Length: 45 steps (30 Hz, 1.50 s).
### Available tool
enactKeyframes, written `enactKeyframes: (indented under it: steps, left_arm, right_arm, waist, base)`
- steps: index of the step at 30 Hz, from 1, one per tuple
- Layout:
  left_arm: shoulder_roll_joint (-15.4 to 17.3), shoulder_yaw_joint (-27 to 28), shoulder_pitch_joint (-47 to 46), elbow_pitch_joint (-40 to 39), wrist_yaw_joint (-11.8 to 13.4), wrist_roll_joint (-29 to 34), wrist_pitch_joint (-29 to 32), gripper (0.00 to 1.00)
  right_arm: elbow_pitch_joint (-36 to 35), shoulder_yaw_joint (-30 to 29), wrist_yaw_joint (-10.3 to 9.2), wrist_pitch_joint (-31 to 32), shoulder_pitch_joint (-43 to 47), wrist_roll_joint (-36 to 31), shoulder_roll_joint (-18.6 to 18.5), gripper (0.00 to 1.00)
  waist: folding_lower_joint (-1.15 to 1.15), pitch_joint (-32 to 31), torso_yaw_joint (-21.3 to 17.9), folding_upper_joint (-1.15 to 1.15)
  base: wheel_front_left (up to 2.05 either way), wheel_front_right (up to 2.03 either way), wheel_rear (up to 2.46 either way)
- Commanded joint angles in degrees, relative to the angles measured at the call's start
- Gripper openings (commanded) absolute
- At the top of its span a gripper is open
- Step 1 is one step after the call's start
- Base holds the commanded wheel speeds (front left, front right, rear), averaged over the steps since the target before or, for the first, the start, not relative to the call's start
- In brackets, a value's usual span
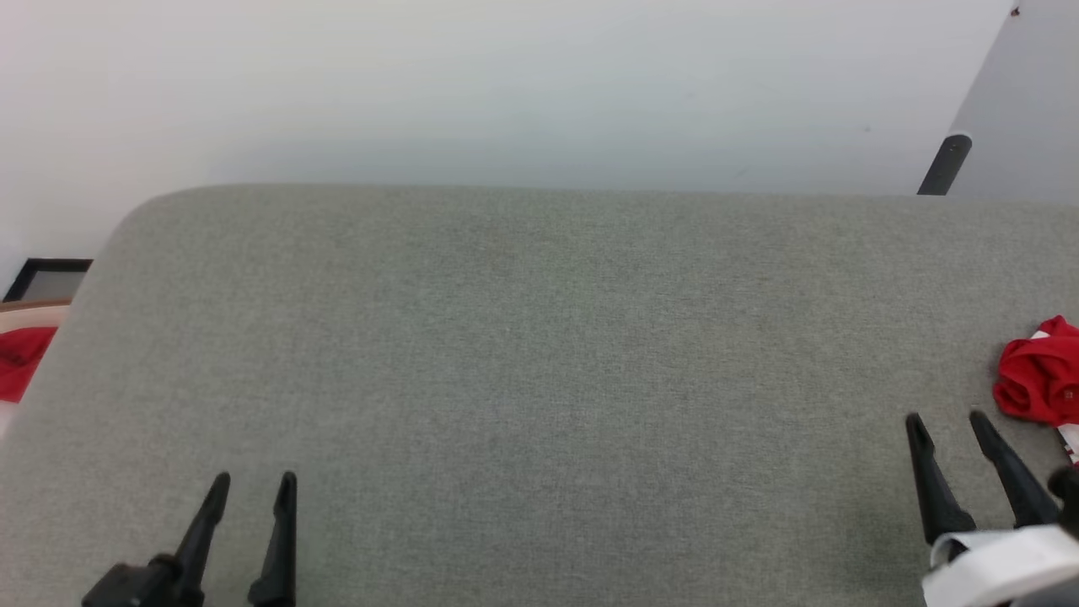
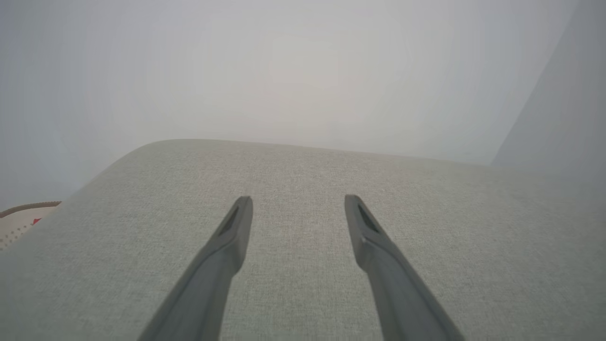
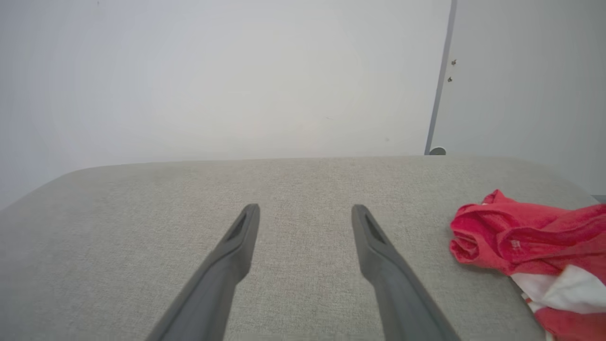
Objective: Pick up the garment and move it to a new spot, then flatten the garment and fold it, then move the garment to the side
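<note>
- Small plain red cloth scrap (image 1: 21, 358): just beyond the left edge of the rounded grey woven-fabric surface (image 1: 539, 337).
- Left gripper (image 1: 254, 478), two long dark fingers: above that surface's near left part, jaws spread wide, gripping nothing.
- Right gripper (image 1: 945, 416), same build: above the near right part, jaws wide apart, empty.
- Crumpled red-and-white jersey garment (image 1: 1041, 371): on the surface at its right edge, just beside that gripper, not touching.

Slim dark tapered jaws, white right wrist (image 1: 999, 566)
</note>
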Motion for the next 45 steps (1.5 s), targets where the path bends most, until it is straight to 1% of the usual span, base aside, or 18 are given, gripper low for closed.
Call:
enactKeyframes:
  steps: [1, 7, 12, 37, 45]
  left_arm:
    - [-0.06, 0.26, 0.70, -0.45, 0.03, 0.33, 0.06, 1.00]
    - [-0.79, 1.66, 3.47, -3.42, 0.03, 0.72, 0.07, 1.00]
    - [-1.57, 1.75, 3.98, -4.20, 0.03, 1.32, 0.07, 1.00]
    - [-1.82, 2.12, 2.54, -4.86, 0.03, 1.60, 0.07, 1.00]
    - [-2.68, 2.97, 3.03, -4.74, 0.03, 0.99, 0.08, 1.00]
  right_arm:
    - [-0.77, -0.54, -0.07, 0.20, 0.93, -0.36, 0.20, 1.00]
    - [-6.11, -3.21, -0.07, 2.07, 5.28, -0.80, 1.74, 1.00]
    - [-7.85, -3.83, -0.07, 2.74, 6.73, -1.15, 2.70, 1.00]
    - [-7.68, -2.97, -0.07, 1.65, 5.37, -0.50, 3.28, 1.00]
    - [-7.28, -2.40, -0.07, 1.50, 4.87, -0.36, 3.25, 1.00]
  waist:
    - [0.00, -0.05, 0.10, 0.00]
    - [0.00, 0.07, 0.16, 0.00]
    - [0.00, 0.05, 0.04, 0.00]
    - [0.00, 0.57, 0.58, 0.00]
    - [0.00, 0.85, 0.13, 0.00]
  base:
    - [0.00, 0.00, 0.00]
    - [0.00, 0.00, 0.00]
    - [0.00, 0.00, 0.00]
    - [0.00, 0.00, 0.00]
    - [0.00, 0.00, 0.00]
